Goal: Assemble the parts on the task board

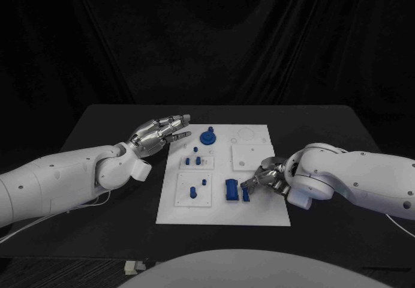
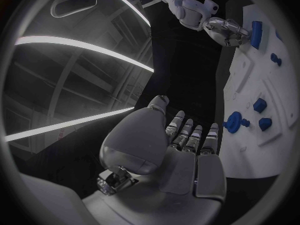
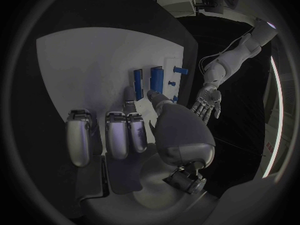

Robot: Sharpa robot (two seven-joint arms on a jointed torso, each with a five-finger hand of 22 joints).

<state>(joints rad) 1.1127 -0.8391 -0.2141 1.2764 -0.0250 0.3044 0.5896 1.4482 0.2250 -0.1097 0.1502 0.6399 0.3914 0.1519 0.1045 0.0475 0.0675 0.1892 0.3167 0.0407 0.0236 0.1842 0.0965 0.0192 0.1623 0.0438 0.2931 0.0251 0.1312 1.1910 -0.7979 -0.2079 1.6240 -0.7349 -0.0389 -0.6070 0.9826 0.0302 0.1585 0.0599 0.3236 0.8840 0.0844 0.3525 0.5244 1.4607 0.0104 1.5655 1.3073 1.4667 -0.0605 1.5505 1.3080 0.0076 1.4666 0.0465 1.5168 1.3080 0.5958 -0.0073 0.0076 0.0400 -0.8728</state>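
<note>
Nearest to us on the black worktop (image 1: 113, 234) lies the near edge of the white task board (image 1: 259, 210), which runs away from us down the middle. On its near half we see a raised square plate at the left carrying two small blue pegs (image 1: 194, 192). Just to their right lies a rectangular blue block (image 1: 232, 189).

The right hand (image 1: 270, 177) reaches in over the board's right side at this same depth. Its fingers (image 3: 116, 135) point toward the block, and a narrower blue piece (image 1: 246, 193) sits right at the fingertips, beside the block. The fingers do not hold that piece but merely hover above it; in the right wrist view they look loosely extended over the board, with the two blue pieces beyond them.

Farther along, a smaller plate holds a few short blue pegs (image 1: 195, 161), and to its right is a bare white square plate (image 1: 250, 155). Beyond these stands a round blue knob-like part (image 1: 208, 137).

At the far left, just off the board's edge, the left hand (image 1: 159, 135) hangs above the worktop with its fingers (image 2: 187, 135) extended, holding nothing.
</note>
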